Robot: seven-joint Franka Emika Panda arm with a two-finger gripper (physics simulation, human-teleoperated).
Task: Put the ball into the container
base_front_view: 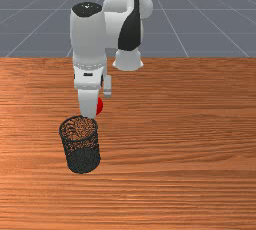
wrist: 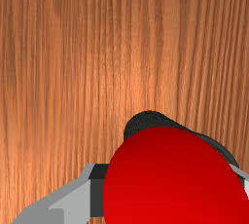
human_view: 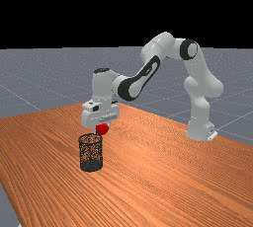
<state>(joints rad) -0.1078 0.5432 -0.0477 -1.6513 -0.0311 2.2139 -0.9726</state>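
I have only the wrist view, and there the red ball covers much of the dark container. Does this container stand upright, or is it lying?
Observer: Upright. The far view shows the black mesh container standing with its open rim up.
Operator: Thank you. And the ball, is it already inside?
Observer: No. In the far view the red ball is outside, higher than the rim and a little toward the arm's base.

Smooth ball (human_view: 102,129), mesh container (base_front_view: 83,160), wood table (base_front_view: 185,149) — glossy

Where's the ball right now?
In the far view's left half, the red ball is held in the gripper, just higher than the top of the mesh container, near its right side there.
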